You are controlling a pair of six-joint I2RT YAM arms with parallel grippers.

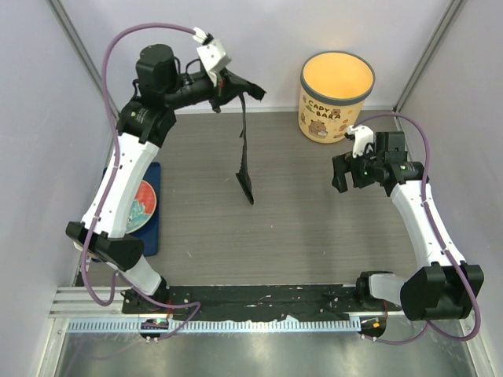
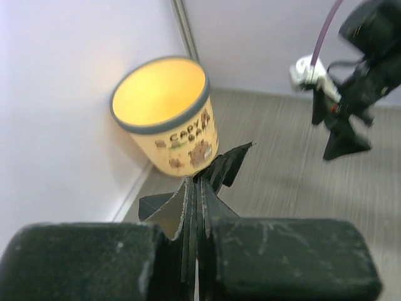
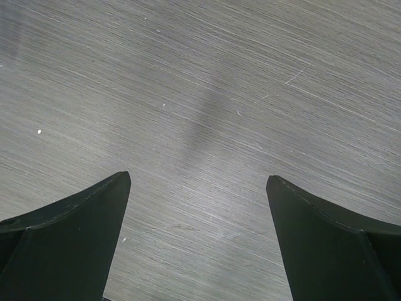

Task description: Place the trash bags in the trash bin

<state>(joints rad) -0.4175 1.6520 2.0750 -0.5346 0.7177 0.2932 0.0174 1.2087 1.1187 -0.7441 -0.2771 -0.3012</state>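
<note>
Left gripper [image 1: 230, 82] is clamped on the trash bag [image 1: 245, 157], its jaws pressed together over pleated folds of glossy black film; a bunch of film fans out just past the fingertips, and from that bunch a long narrow strip hangs down toward the surface [image 1: 299, 228]; whether the strip's lower tip touches the surface cannot be told. Ahead of this gripper and well apart from it stands the trash bin [image 1: 336, 98], upright in the far corner by the walls, a cream-yellow cylinder with a dark grey rim and "CAPY BARA" lettering, its mouth open and its inside bare as far as the left wrist view shows. Right gripper [image 1: 350, 179] hovers over bare grey surface with its jaws spread wide apart and nothing between them; the bin is just beyond it, and the hanging strip is off to its left, well apart. Behind the left gripper, beneath that arm, a blue mat [image 1: 152, 228] with a round red and teal disc lies on the surface.
</note>
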